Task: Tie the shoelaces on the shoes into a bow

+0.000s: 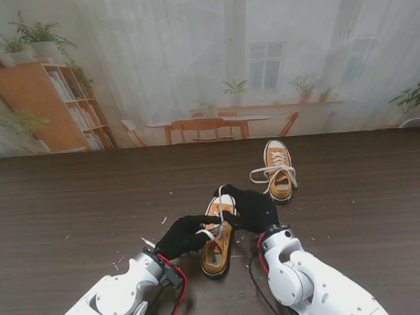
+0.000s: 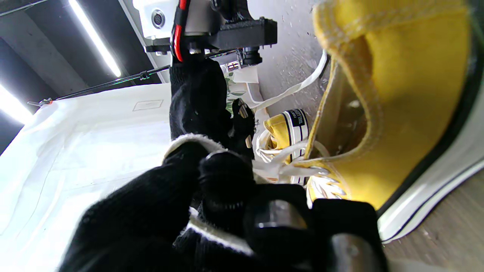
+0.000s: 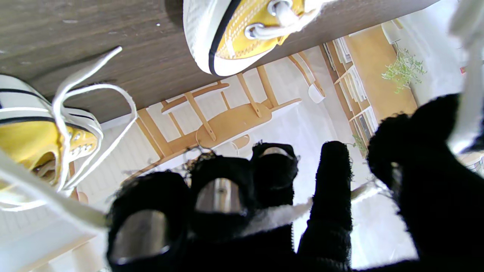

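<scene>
Two yellow canvas shoes with white laces lie on the dark wooden table [image 1: 70, 209]. The near shoe [image 1: 216, 255] [image 2: 397, 113] sits between my hands; its toe [image 3: 227, 49] shows in the right wrist view. My left hand [image 1: 185, 234] [image 2: 227, 196], in a black glove, is shut on a lace end [image 2: 280, 168] over the shoe's eyelets. My right hand [image 1: 256, 208] [image 3: 272, 196] reaches over the toe from the right. A lace strand [image 3: 276, 217] runs through its curled fingers. The far shoe [image 1: 278, 169] [image 3: 34, 143] [image 2: 281, 128] lies beyond, its laces tied in a bow [image 1: 264, 174].
Small pale crumbs [image 1: 120, 259] dot the table near my left arm. A printed backdrop [image 1: 205, 72] showing a shelf, table and chairs stands along the table's far edge. Red cables [image 1: 181, 284] run along both wrists.
</scene>
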Available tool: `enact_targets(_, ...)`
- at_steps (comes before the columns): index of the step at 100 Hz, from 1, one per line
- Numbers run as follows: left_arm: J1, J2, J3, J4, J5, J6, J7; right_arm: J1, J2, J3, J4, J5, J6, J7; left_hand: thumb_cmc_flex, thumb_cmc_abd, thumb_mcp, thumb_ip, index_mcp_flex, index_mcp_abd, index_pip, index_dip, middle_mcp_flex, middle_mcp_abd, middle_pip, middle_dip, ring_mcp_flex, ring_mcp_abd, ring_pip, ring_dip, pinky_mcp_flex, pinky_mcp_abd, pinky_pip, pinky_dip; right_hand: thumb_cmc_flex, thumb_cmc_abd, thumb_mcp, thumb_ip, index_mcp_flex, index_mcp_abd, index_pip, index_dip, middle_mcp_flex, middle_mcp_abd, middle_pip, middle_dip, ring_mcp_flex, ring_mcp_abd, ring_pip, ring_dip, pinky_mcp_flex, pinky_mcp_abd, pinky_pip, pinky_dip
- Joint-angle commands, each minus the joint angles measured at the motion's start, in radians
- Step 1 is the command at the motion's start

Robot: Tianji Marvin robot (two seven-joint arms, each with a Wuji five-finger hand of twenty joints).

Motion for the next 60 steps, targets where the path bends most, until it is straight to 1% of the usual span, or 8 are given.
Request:
enact_targets(1,0.001,0.003,0.006,-0.004,0.000,-0.006,-0.026,0.014,-0.010,-0.004,0.008,0.011,-0.006,0.013,-0.016,-0.007,0.000,-0.012,0.030,-0.061,0.032,0.027,0.081,0.072,0.019,-0.014,0.014,-0.039,0.040,0.019,0.029,-0.129,0.254,-0.008,-0.077,-0.045,-0.005,-0.044,0.005,-0.012,-0.037,-0.014,0.031,-0.007,0.035,-0.009,0.031,-0.001,0.036,0.027,0.020,0.000,0.199,0.020)
enact_targets(15,-0.003,0.006,0.014,-0.002,-0.008,-0.018,-0.039,0.037,-0.024,-0.019,0.047,0.046,-0.021,0.001,-0.013,-0.006,-0.003,-0.011,0.025,-0.060,0.034,0.029,0.081,0.072,0.020,-0.014,0.014,-0.039,0.040,0.019,0.029,-0.129,0.254,-0.008,-0.122,-0.046,0.006,-0.052,0.021,-0.003,-0.038,-0.012,0.040,0.002,0.035,-0.010,0.031,0.003,0.043,0.032,0.021,0.003,0.206,0.024)
enact_targets(23,-0.002,0.008,0.015,-0.005,-0.007,-0.020,-0.043,0.050,-0.030,-0.027,0.068,0.057,-0.025,-0.006,-0.014,-0.005,-0.004,-0.011,0.024,-0.061,0.037,0.030,0.081,0.071,0.020,-0.013,0.014,-0.039,0.040,0.019,0.029,-0.129,0.254,-0.008,-0.128,-0.040,0.014,-0.052,0.030,0.002,-0.038,-0.012,0.045,0.002,0.035,-0.010,0.031,0.005,0.045,0.034,0.021,0.006,0.208,0.025)
enact_targets(35,0.005,0.010,0.011,-0.016,-0.003,-0.018,-0.043,0.071,-0.044,-0.040,0.106,0.079,-0.029,-0.027,-0.013,-0.004,-0.005,-0.010,0.024,-0.061,0.040,0.032,0.081,0.071,0.020,-0.013,0.014,-0.040,0.040,0.019,0.029,-0.129,0.254,-0.008,-0.110,0.015,0.030,-0.043,0.092,-0.007,-0.032,-0.008,0.079,0.014,0.033,-0.014,0.029,0.023,0.063,0.048,0.020,0.024,0.221,0.034)
enact_targets(44,0.009,0.010,0.006,-0.024,0.000,-0.015,-0.041,0.082,-0.050,-0.046,0.124,0.088,-0.026,-0.036,-0.013,-0.003,-0.006,-0.010,0.024,-0.061,0.041,0.033,0.081,0.070,0.021,-0.012,0.014,-0.041,0.040,0.019,0.029,-0.129,0.254,-0.008,-0.101,0.055,0.039,-0.035,0.112,-0.016,-0.033,-0.007,0.093,0.014,0.033,-0.015,0.029,0.026,0.070,0.055,0.021,0.033,0.229,0.042)
enact_targets(54,0.008,0.012,0.006,-0.025,0.000,-0.014,-0.045,0.087,-0.055,-0.049,0.132,0.098,-0.029,-0.042,-0.012,-0.001,-0.007,-0.010,0.023,-0.060,0.041,0.033,0.080,0.068,0.022,-0.012,0.014,-0.042,0.040,0.019,0.029,-0.129,0.254,-0.008,-0.111,0.061,0.034,-0.034,0.126,-0.021,-0.033,-0.006,0.101,0.018,0.032,-0.015,0.029,0.030,0.072,0.059,0.021,0.037,0.231,0.046)
enact_targets(60,0.006,0.011,0.008,-0.023,-0.002,-0.015,-0.047,0.090,-0.056,-0.052,0.136,0.099,-0.032,-0.046,-0.013,0.001,-0.008,-0.010,0.021,-0.060,0.040,0.032,0.080,0.067,0.022,-0.011,0.014,-0.042,0.040,0.019,0.029,-0.129,0.254,-0.008,-0.137,0.061,0.023,-0.038,0.133,-0.025,-0.036,-0.006,0.103,0.020,0.031,-0.015,0.029,0.029,0.073,0.061,0.022,0.035,0.232,0.049)
